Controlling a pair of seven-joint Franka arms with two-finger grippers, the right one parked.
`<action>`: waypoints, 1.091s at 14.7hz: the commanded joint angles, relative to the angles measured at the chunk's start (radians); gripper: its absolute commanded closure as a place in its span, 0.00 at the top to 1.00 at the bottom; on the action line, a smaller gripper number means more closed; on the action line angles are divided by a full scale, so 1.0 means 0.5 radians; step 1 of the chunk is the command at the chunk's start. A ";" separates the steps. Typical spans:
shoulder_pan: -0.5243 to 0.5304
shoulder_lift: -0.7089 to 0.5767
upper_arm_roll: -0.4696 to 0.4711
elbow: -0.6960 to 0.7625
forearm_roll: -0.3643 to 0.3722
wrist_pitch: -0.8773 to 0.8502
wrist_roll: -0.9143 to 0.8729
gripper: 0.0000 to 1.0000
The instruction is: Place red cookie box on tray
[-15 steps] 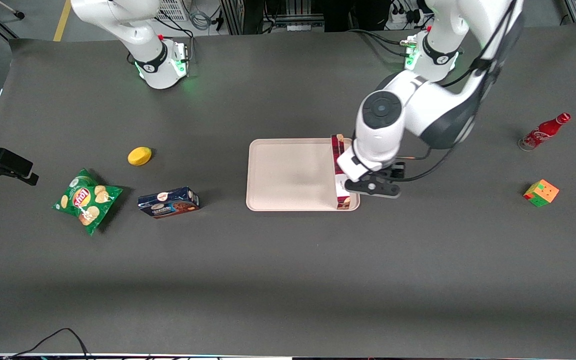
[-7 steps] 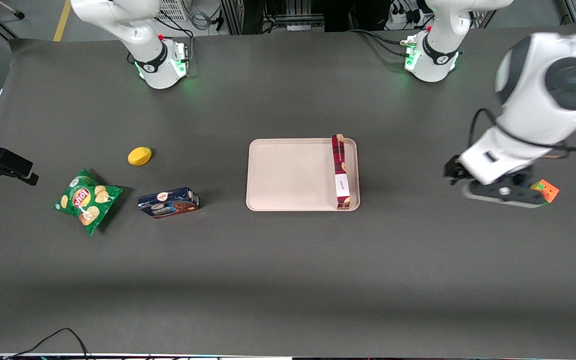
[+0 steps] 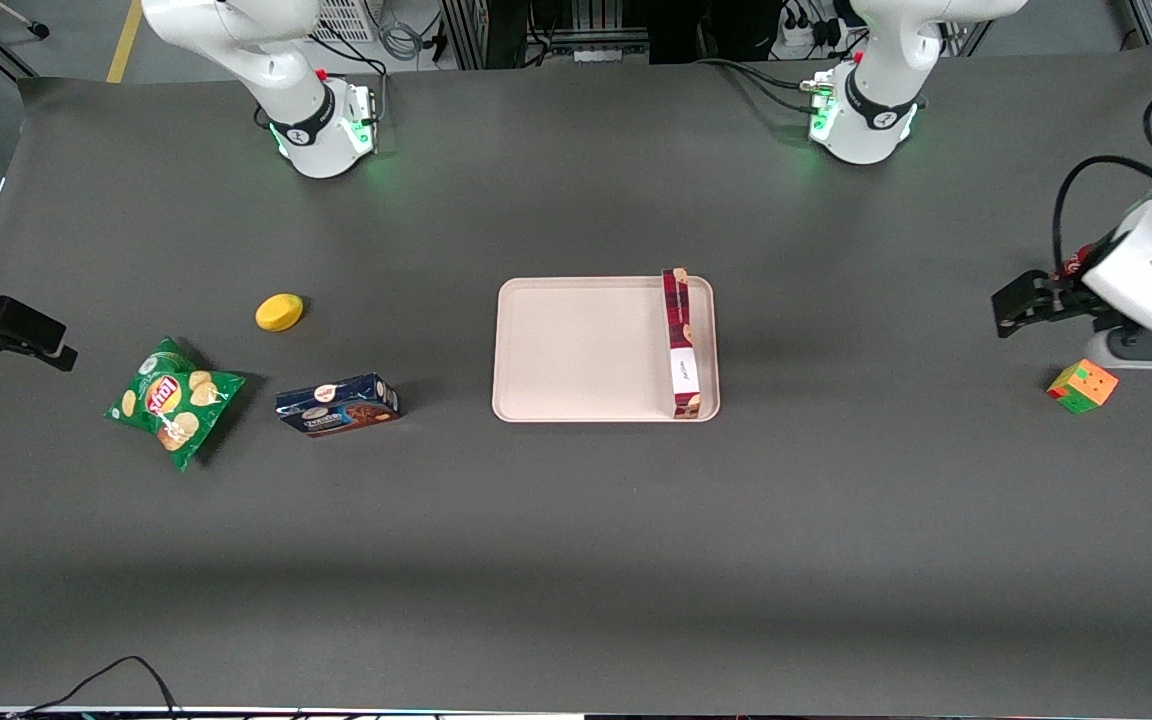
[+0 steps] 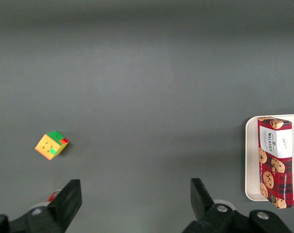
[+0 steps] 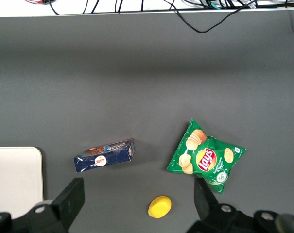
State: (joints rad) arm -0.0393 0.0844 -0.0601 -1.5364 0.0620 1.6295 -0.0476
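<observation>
The red cookie box (image 3: 680, 340) lies in the tray (image 3: 586, 345), along the rim nearest the working arm's end of the table. Nothing touches it. The left wrist view shows the same red cookie box (image 4: 274, 162) on the tray (image 4: 251, 160). My gripper (image 3: 1141, 348) hangs well away from the tray, toward the working arm's end, above the table near a coloured cube. In the wrist view the gripper (image 4: 136, 199) is open, its fingers (image 4: 71, 199) wide apart over bare mat with nothing between them.
A coloured cube (image 3: 1082, 386) sits just nearer the front camera than the gripper. A red bottle (image 3: 1071, 265) is mostly hidden by the arm. Toward the parked arm's end lie a dark blue cookie box (image 3: 337, 404), a green chips bag (image 3: 174, 400) and a yellow fruit (image 3: 279, 312).
The gripper has left the red cookie box and swung away from the tray to the working arm's end of the table. The box stays where it was on the tray.
</observation>
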 commanded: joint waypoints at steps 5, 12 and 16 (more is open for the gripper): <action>-0.023 0.000 0.056 0.054 -0.117 -0.176 0.016 1.00; -0.023 -0.147 0.077 -0.121 -0.167 -0.148 0.009 1.00; -0.026 -0.242 0.077 -0.247 -0.149 -0.053 0.025 1.00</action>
State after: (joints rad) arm -0.0399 0.0235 -0.0346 -1.5915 -0.0101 1.5675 -0.0480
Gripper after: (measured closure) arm 0.000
